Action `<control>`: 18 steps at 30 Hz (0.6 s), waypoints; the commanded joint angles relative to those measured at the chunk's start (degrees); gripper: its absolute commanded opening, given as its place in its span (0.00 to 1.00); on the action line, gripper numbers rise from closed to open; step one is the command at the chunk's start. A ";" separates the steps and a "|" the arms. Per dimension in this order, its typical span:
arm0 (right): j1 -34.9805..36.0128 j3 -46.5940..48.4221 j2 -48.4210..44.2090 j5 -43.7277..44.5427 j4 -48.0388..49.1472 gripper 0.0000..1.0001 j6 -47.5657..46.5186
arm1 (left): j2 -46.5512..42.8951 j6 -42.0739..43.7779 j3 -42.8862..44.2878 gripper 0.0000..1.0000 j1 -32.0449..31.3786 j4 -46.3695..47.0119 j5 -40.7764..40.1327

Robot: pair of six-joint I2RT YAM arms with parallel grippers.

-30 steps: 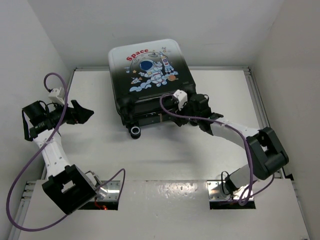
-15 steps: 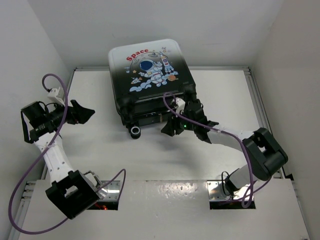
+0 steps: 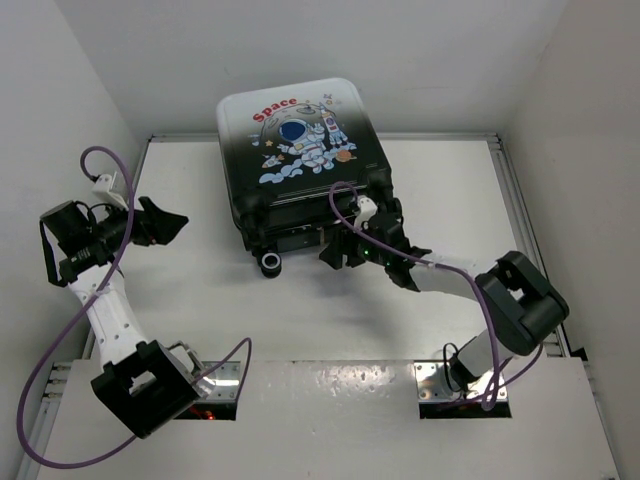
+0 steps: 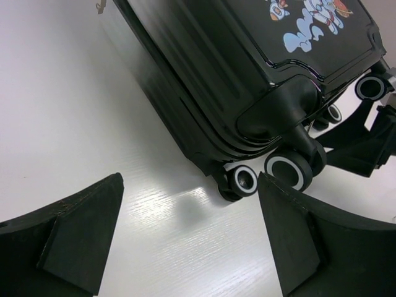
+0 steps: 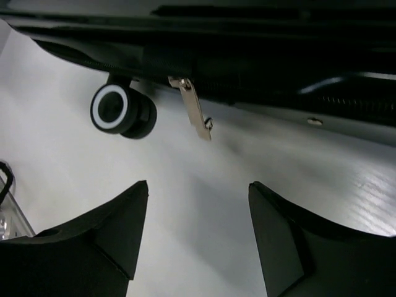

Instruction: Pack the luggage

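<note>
- White table (image 3: 300, 320), white walls (image 3: 450, 60) on three sides; arm bases bolted at near edge.
- Luggage (image 3: 295, 160) lies closed at far middle of the table, astronaut print and red "Space" facing up, white end by the back wall, black end and wheels toward the arms.
- One wheel (image 3: 270, 263) with a white ring sticks out at the near-left corner; left wrist view shows a pair at that corner, more behind.
- Left gripper (image 3: 165, 222) sits well left of the luggage, raised off the table, aimed at its side. Fingers (image 4: 74, 235) spread wide, nothing between them, bare tabletop in the gap.
- Right gripper (image 3: 340, 250) is low at the luggage's near edge, just right of the wheel. Fingers (image 5: 99, 235) spread apart, nothing gripped. Whether it touches the shell, cannot tell.
- Right wrist view: underside of the black shell fills the top, a metal zip pull (image 5: 193, 108) hangs from the zip line above the gap between the fingers, apart from both.
- Purple cable (image 3: 60, 330) loops along the left arm; another runs over the right.
</note>
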 commanded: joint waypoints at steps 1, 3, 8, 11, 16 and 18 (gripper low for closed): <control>0.92 3.54 1.21 1.51 4.87 0.66 1.52 | -0.32 -0.86 -0.04 0.94 0.41 3.41 0.69; 1.28 4.68 2.61 2.64 4.96 0.66 2.05 | -0.32 -1.38 -0.04 0.94 0.41 4.02 0.69; 1.54 7.66 5.16 6.16 4.52 0.68 3.02 | 0.21 -1.91 -0.04 0.94 0.41 4.55 0.69; 1.54 9.69 6.74 6.87 4.17 0.68 3.54 | 0.74 -2.43 -0.04 0.94 0.41 5.08 0.69; 2.15 12.94 9.55 9.59 4.61 0.64 3.72 | 1.35 -2.44 -0.57 0.94 0.41 6.22 0.16; 2.15 13.64 10.43 10.04 4.78 0.58 3.72 | 1.88 -2.44 -0.57 0.94 0.41 6.75 0.16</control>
